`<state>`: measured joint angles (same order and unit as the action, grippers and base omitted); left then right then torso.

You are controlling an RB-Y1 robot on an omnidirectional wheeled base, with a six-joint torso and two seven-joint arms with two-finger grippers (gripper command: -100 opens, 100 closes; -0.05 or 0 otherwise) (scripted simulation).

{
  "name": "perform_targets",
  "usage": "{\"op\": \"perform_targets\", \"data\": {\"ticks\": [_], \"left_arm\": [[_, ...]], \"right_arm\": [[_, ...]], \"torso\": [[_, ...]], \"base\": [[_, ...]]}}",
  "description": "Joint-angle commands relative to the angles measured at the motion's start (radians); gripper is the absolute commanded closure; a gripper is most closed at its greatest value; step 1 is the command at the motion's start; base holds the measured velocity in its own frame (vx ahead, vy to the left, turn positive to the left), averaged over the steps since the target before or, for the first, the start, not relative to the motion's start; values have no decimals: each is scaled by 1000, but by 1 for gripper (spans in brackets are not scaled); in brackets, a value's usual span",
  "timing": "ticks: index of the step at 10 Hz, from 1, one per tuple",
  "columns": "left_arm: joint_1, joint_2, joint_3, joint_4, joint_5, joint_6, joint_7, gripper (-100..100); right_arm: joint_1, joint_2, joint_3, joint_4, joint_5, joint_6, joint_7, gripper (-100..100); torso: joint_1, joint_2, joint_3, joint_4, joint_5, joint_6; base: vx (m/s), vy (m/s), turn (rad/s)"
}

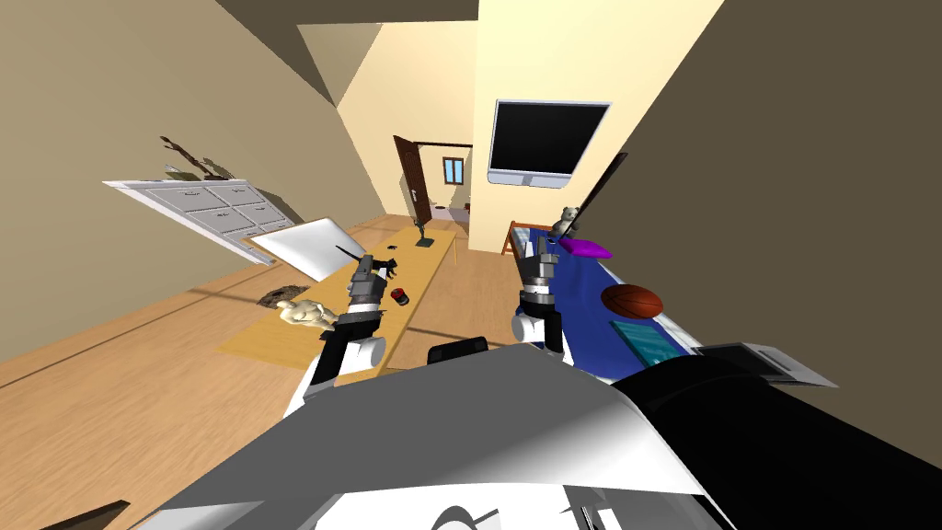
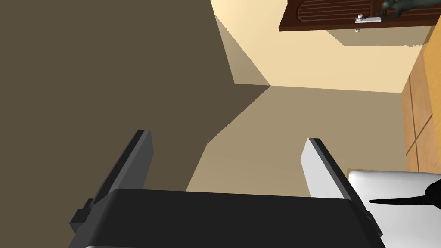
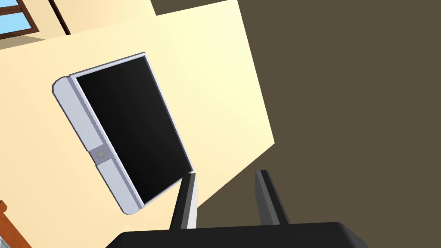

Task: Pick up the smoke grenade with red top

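Note:
The smoke grenade is a small dark can with a red top. It stands on a long wooden table in the head view. My left gripper hovers over the table just left of the grenade and slightly beyond it, apart from it. In the left wrist view this gripper is open wide with nothing between its fingers. My right gripper is raised over the near edge of the blue bed. In its wrist view the right gripper stands open with a narrow, empty gap.
On the table lie a beige hand-shaped figure, a small black figurine and a dark statuette, with a white slab beyond its left edge. On the right, the blue bed holds a basketball and a purple pillow. A white dresser stands left.

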<state>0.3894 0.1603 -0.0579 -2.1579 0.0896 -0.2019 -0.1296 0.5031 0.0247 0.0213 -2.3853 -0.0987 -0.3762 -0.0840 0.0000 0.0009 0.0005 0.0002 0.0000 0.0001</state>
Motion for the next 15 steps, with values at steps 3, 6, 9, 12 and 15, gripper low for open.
{"op": "perform_targets", "data": {"ticks": [3, 6, 9, 12, 15], "left_arm": [[-23, 42, -3, 40, 30, 106, -12, -100], [-48, 75, -1, 81, 54, 181, -20, -100], [-61, 90, 0, 102, 67, 238, -24, -100], [-86, 119, 4, 145, 92, 320, -30, -100], [-99, 132, 6, 167, 104, 373, -33, -100]], "right_arm": [[0, 0, 0, 0, 0, 0, 0, 0], [0, 0, 0, 0, 0, 0, 0, 0], [0, 0, 0, 0, 0, 0, 0, 0], [0, 0, 0, 0, 0, 0, 0, 0], [0, 0, 0, 0, 0, 0, 0, 0]], "torso": [[0, 0, 0, 0, 0, 0], [0, 0, 0, 0, 0, 0], [1, -1, 0, 0, 0, 0], [1, -1, 0, 0, 0, 0], [1, -1, -1, 0, 0, 0]], "base": [[-19, -3, -68], [-13, 0, -67], [-5, 5, -54], [-3, 8, -61], [-1, 9, -48]]}}
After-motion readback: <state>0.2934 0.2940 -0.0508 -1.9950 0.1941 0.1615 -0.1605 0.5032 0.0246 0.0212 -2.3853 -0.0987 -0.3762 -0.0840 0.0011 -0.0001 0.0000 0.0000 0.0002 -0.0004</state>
